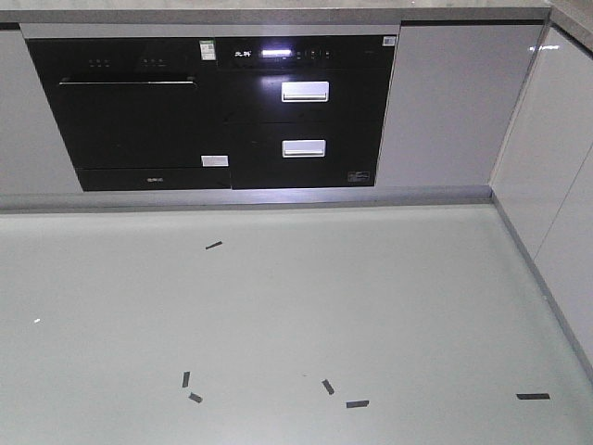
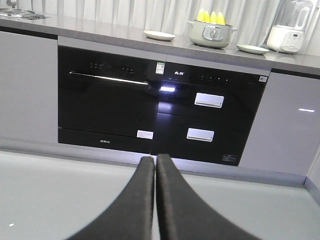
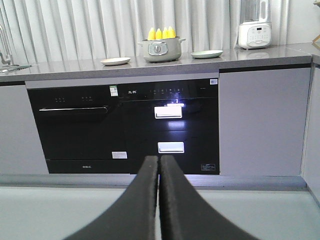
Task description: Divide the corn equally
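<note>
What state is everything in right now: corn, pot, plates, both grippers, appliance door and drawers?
pot: on the counter, no lid
corn: standing upright in the pot, four tips showing
plate left of the pot: empty
plate right of the pot: empty
left gripper: shut, holding nothing
right gripper: shut, holding nothing
left appliance door: closed
two drawers: closed

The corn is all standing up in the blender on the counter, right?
Not quite. The corn is all standing up in the pot on the counter, not in the blender. The right wrist view shows it: the blender stands apart, further right along the counter.
</note>
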Controlling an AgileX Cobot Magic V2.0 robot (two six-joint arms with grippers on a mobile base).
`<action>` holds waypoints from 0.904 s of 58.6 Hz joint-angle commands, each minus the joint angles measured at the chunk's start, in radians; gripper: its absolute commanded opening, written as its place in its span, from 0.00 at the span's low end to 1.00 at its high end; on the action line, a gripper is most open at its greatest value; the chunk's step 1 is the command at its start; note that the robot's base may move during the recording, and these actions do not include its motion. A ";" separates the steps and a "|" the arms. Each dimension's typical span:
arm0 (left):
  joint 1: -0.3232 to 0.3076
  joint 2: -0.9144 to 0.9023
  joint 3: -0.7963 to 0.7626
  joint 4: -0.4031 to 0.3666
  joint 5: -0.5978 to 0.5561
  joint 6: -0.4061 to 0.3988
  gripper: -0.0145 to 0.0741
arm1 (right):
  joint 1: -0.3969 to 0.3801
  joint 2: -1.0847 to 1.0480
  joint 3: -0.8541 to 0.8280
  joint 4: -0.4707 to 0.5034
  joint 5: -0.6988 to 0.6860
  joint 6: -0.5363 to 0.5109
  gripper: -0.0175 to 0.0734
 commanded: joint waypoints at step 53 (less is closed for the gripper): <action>0.001 -0.016 0.012 -0.001 -0.078 -0.002 0.16 | -0.006 -0.006 0.011 -0.009 -0.074 -0.006 0.19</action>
